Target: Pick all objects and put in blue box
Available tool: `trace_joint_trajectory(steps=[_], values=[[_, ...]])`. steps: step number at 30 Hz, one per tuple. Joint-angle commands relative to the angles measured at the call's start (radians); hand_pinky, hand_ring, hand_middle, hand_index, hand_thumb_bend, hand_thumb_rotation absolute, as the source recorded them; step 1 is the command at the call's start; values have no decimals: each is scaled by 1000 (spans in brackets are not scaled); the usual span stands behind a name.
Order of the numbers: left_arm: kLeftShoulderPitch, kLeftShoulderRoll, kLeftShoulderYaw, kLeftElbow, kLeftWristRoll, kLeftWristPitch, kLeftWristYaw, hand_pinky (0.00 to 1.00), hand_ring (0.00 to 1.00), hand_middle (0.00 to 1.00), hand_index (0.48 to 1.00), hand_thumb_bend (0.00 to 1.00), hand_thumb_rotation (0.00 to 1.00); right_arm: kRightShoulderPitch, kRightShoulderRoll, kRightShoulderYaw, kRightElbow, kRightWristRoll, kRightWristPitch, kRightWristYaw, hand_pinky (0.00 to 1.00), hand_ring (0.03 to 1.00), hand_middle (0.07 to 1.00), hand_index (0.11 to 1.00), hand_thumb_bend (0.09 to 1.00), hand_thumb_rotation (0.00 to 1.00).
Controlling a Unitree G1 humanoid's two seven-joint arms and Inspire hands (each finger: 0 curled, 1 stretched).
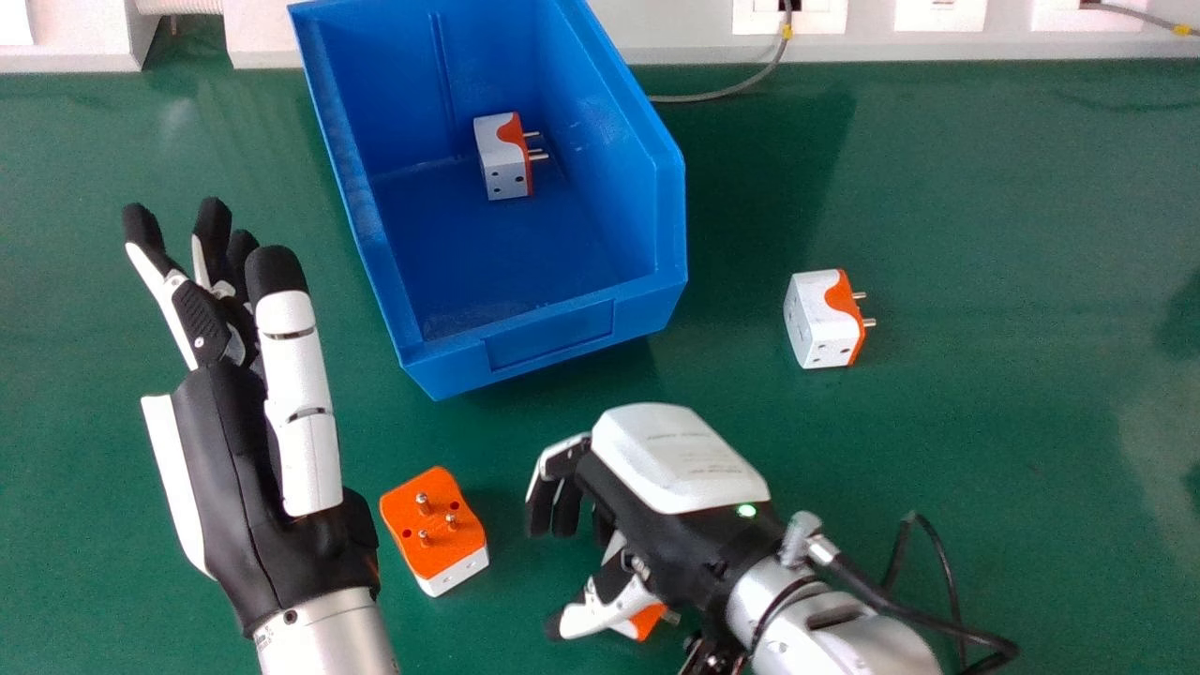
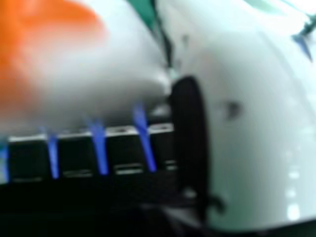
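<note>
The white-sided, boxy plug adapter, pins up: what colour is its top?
Its top is orange, clearest in head view.

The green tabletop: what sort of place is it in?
Probably a robotics lab or workshop: white wall sockets, an open blue plastic box, and a robot's black and white left hand.

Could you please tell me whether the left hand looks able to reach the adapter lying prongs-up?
Probably yes: the left hand looks open, and nothing stands between it and that adapter.
</note>
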Motion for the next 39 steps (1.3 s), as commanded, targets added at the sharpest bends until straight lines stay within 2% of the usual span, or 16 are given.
trace_joint_trajectory(steps=[1, 2, 7, 10, 16, 25, 29, 31, 35, 36, 37, 38, 39], values=[[16, -93, -19, -20, 21, -13, 3, 933, 975, 981, 967, 534, 798, 5, 0, -30, -89, 25, -30, -27, 273, 417, 525, 523, 487, 0], [16, -93, -17, -17, 26, -15, 5, 933, 975, 981, 967, 534, 798, 8, -3, -42, -114, 32, -42, -39, 273, 417, 525, 523, 487, 0], [14, -96, -17, -18, 11, -14, 2, 928, 972, 975, 962, 534, 796, 16, -11, -120, -229, 100, -78, -52, 290, 412, 510, 527, 490, 0], [13, -96, -17, -23, 18, -2, 4, 930, 972, 974, 960, 540, 797, 2, -12, -164, -288, 117, -84, -53, 304, 417, 513, 520, 493, 0], [14, -94, -20, -28, 19, 7, 3, 933, 972, 973, 960, 540, 806, -65, 1, -218, -321, 127, -98, -67, 296, 402, 494, 535, 491, 0], [16, -100, -22, -31, 18, 3, 7, 940, 970, 970, 959, 547, 794, -94, 3, -215, -333, 120, -95, -53, 308, 395, 491, 526, 493, 0], [17, -94, -21, -33, 16, 7, 3, 943, 970, 970, 959, 549, 794, -80, 2, -210, -337, 126, -97, -44, 310, 395, 480, 523, 494, 0], [16, -95, -20, -34, 18, 8, 4, 945, 971, 971, 961, 548, 798, -74, 3, -206, -349, 118, -81, -28, 296, 394, 480, 525, 492, 0], [17, -97, -21, -40, 16, 16, 5, 943, 969, 969, 960, 549, 797, -69, -25, -190, -418, 59, 12, 125, 285, 397, 484, 532, 490, 0], [16, -96, -21, -40, 21, 18, 6, 943, 970, 968, 960, 549, 798, -64, -54, -175, -466, -13, 50, 231, 282, 401, 489, 547, 489, 0], [16, -95, -21, -40, 25, 19, 7, 940, 970, 969, 962, 546, 807, -61, -72, -163, -502, -69, 79, 312, 368, 498, 618, 645, 657, 2], [15, -94, -20, -39, 30, 19, 7, 939, 970, 969, 962, 544, 812, -55, -90, -145, -541, -150, 106, 423, 413, 549, 684, 695, 743, 3], [14, -93, -20, -38, 32, 19, 7, 939, 971, 970, 963, 542, 817, -52, -97, -132, -566, -208, 123, 500, 483, 661, 771, 756, 836, 52]])
